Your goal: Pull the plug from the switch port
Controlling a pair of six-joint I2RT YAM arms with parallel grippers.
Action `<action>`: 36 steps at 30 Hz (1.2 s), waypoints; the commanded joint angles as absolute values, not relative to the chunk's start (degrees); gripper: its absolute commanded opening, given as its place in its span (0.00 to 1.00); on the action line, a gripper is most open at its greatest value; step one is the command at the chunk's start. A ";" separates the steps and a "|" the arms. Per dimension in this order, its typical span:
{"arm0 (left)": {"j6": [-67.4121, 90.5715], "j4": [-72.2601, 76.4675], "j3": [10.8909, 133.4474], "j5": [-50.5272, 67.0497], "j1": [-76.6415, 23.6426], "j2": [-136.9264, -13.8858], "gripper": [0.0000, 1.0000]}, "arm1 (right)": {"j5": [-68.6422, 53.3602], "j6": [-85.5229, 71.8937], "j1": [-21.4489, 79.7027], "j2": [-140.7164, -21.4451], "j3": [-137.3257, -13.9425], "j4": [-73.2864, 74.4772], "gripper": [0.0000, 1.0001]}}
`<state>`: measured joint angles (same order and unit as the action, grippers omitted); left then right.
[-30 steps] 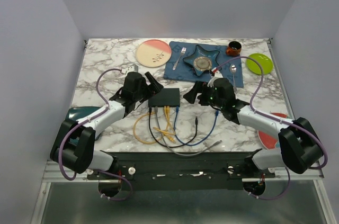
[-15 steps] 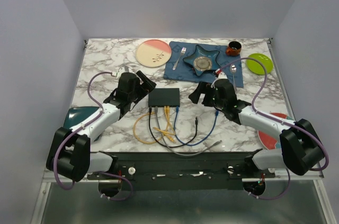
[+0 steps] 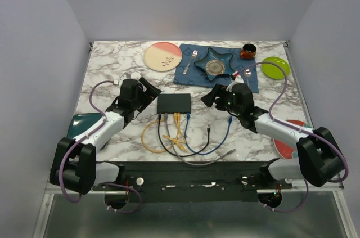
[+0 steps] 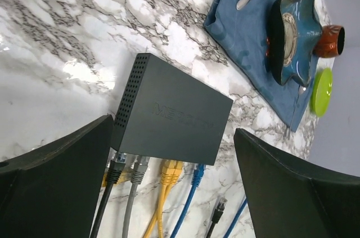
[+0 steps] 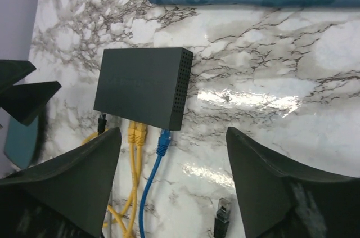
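Right, the switch (image 3: 174, 103) lies flat with its sockets turned toward the arms, so its row of plugs (image 4: 169, 169) sits along the near edge, within easy reach. Off the switch's far left corner hovers the left gripper (image 3: 151, 87), and just off the switch's right side the right gripper (image 3: 208, 99) — both with fingers spread wide, nothing between them. It looks like a flanking setup, one to pin the box and one to tug — neither touches switch or plugs yet

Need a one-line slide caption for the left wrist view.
Open left pincer framing the black switch, cables plugged in along one edge.
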<state>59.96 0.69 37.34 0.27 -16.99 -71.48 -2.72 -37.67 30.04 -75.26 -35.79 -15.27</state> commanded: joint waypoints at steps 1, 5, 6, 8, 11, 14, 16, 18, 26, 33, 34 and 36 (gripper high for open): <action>55.90 1.05 40.08 7.63 -16.87 -74.26 0.99 | -13.26 -39.80 29.62 -78.74 -35.69 -17.02 0.87; 54.85 2.20 39.64 8.79 -17.22 -75.93 0.92 | -17.39 -44.73 29.62 -80.94 -32.09 -24.42 0.86; 54.41 2.20 39.55 9.14 -17.40 -76.46 0.86 | -18.45 -45.78 29.62 -81.64 -31.56 -25.39 0.85; 54.23 2.72 39.64 10.80 -17.75 -78.65 0.77 | -19.77 -47.72 29.79 -83.92 -31.20 -27.85 0.82; 54.49 4.74 38.85 12.39 -18.63 -81.56 0.65 | -20.39 -50.45 29.71 -86.12 -29.18 -32.24 0.77; 54.93 6.32 38.32 12.13 -19.07 -82.97 0.61 | -21.53 -51.59 29.71 -88.15 -29.18 -34.36 0.72; 55.02 6.85 38.50 11.69 -19.25 -83.58 0.57 | -22.49 -52.55 29.79 -90.43 -29.27 -36.55 0.68; 55.02 7.03 39.19 11.43 -19.42 -84.02 0.56 | -23.29 -53.43 29.71 -93.14 -29.79 -38.05 0.67; 55.46 7.64 39.82 10.28 -20.57 -87.27 0.51 | -26.54 -57.04 31.38 -101.33 -32.78 -44.47 0.60; 55.72 8.17 40.25 10.28 -20.83 -88.07 0.49 | -26.98 -58.53 31.38 -104.06 -33.57 -46.93 0.59; 55.90 8.17 40.34 10.37 -20.92 -87.81 0.49 | -27.16 -59.14 31.46 -104.32 -33.57 -47.54 0.58; 55.90 8.17 40.95 10.63 -21.00 -87.19 0.49 | -27.07 -59.50 31.55 -104.85 -33.84 -47.81 0.58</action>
<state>55.77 8.08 39.03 9.96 -20.40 -87.11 -25.98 -58.04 31.14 -103.11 -32.58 -44.14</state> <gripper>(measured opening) 0.491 0.585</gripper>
